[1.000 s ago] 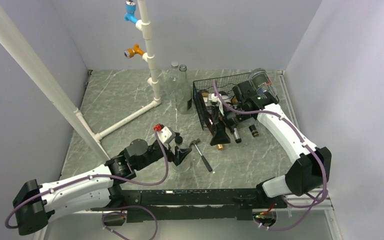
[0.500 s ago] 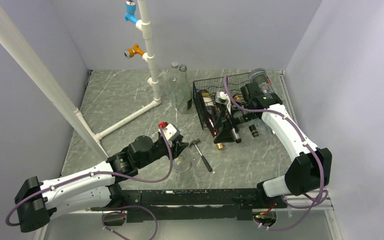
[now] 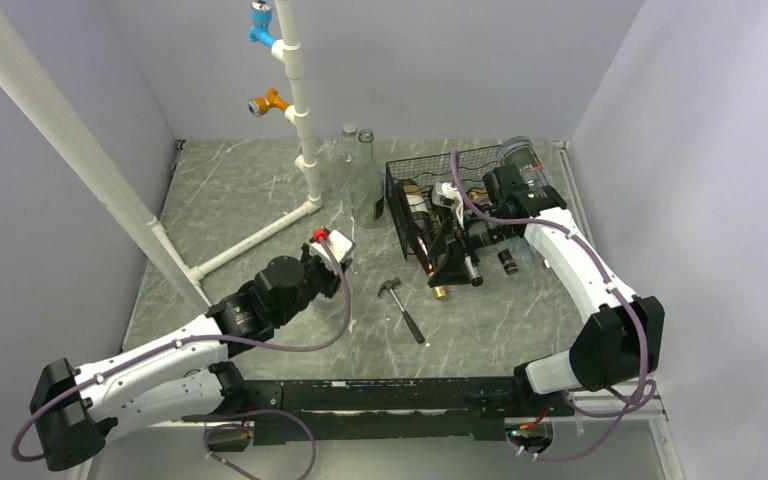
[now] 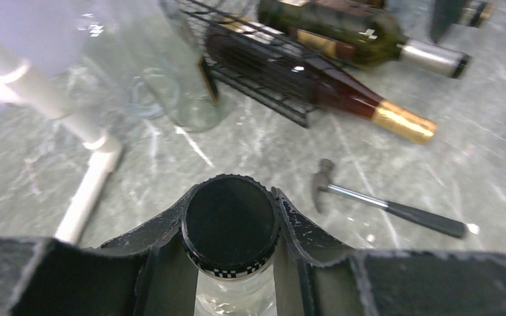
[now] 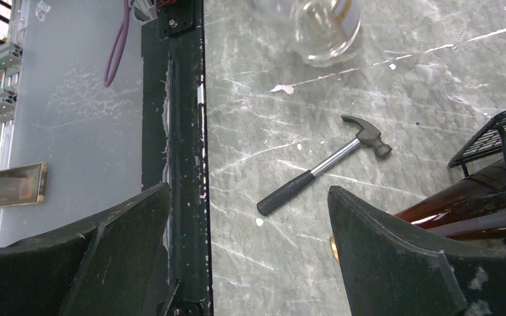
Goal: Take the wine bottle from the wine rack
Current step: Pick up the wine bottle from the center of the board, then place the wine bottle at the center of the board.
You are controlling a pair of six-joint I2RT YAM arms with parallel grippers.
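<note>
The dark red wine bottle [image 3: 428, 262] lies on its side in the wine rack [image 3: 460, 160] at the upper right of the top view. Its body is inside the mesh, and its gold-foiled neck sticks out of the rack's open end toward the bottom of the frame. Its long axis runs almost straight up and down that frame.

The right claw [image 3: 460, 255] hangs over those protruding necks with its fingers spread wide and nothing between them. In the right wrist view the bottle [image 5: 474, 197] sits at the right edge, outside the right-hand finger, so the claw probably has to shift that way to straddle the neck.

The left claw [image 4: 230, 224] is well apart at centre left, clamped on the black cap of a clear glass bottle [image 4: 227, 296]. A hammer [image 3: 402, 308] lies on the table [image 3: 230, 190] between the two arms. The right arm is clearly the nearer one.
</note>
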